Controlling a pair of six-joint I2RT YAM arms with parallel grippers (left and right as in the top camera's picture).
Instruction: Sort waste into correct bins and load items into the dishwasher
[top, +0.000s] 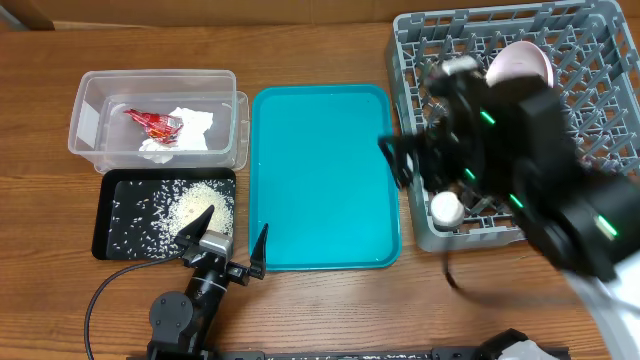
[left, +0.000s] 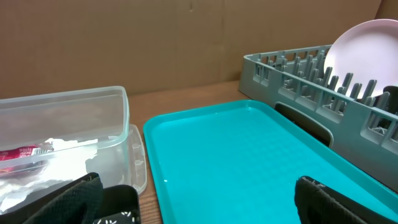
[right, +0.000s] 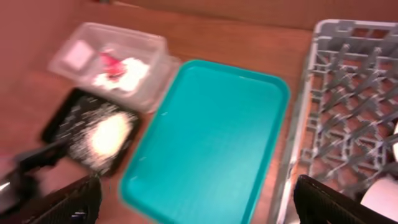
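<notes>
The red sauce packet (top: 152, 122) and white napkin (top: 188, 128) lie in the clear tub (top: 90, 100). Rice (top: 190, 205) lies in the black tray (top: 112, 235). The pale plate (top: 520, 62) stands upright in the grey dish rack (top: 600, 60). The tiny white cup (top: 446, 208) sits at the rack's front left. My right gripper (right: 199, 205) is open and empty, high over the rack's left edge and the teal tray. My left gripper (left: 205, 208) is open and empty, low at the teal tray's near left corner. The bowls and chopsticks are not visible.
The teal serving tray (top: 320, 175) lies between the bins and the rack, with nothing on it. My right arm (top: 530, 150) covers much of the rack. A cardboard wall (left: 186, 43) stands behind the table. The left arm's cable (top: 100, 295) loops at the front.
</notes>
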